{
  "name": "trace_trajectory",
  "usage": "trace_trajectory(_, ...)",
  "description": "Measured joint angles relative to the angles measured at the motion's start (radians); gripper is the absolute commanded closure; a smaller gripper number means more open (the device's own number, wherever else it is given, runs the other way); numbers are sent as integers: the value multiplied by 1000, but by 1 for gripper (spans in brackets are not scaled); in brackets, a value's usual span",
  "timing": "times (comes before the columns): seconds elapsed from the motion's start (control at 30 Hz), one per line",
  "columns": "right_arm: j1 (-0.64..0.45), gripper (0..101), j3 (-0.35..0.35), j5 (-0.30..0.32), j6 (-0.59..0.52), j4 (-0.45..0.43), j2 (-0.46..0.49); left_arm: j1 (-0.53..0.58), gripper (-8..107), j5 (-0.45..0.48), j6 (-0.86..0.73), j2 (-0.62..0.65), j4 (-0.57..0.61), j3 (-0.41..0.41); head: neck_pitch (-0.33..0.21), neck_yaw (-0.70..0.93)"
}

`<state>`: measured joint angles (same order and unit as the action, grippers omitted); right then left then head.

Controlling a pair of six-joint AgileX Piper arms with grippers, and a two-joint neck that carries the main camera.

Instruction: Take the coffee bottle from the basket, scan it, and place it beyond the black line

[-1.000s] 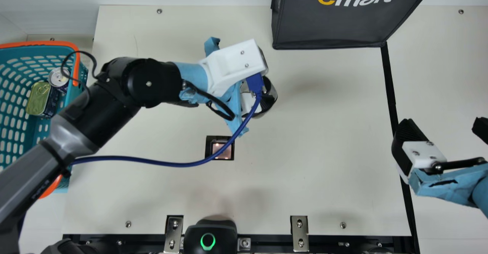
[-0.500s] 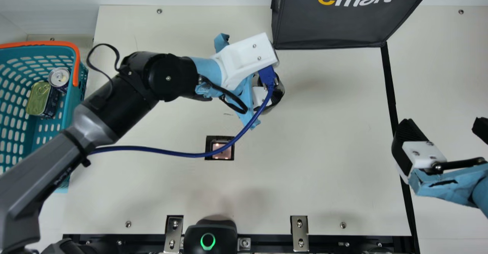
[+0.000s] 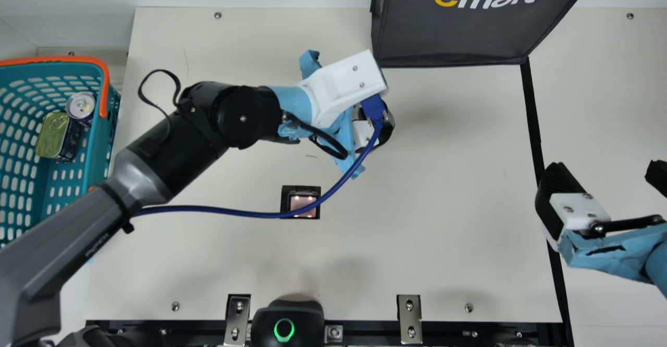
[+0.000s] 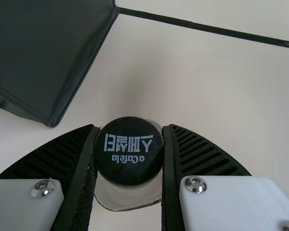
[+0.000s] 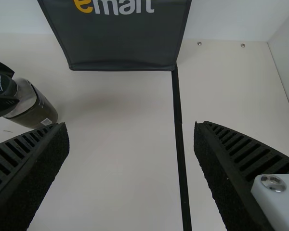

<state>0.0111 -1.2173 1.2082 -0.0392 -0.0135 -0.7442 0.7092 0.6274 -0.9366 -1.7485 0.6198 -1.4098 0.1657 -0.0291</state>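
Your cream surface (image 3: 443,222), the dark bag (image 3: 453,34) on it, the basket (image 3: 99,144) of cans (image 3: 81,106) at your left, your right tool (image 3: 607,175) spread wide, empty, your left tool (image 3: 363,132) closed on the bottle (image 4: 129,151), left of the black line (image 3: 532,112).

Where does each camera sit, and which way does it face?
Main view: on the neck, looking down at the table; left arm and right arm show.
Left wrist view: on that wrist, looking past the left gripper, shut on the coffee bottle, toward the black line.
Right wrist view: on that wrist, looking past the open right gripper along the black line.
Both wrist views share the coffee bottle and black line.
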Motion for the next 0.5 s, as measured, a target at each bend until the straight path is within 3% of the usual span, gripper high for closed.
trace_trajectory(0.5,0,11,0,0,0,0,0,22,89,-86,-30,-2,44,66,0,0)
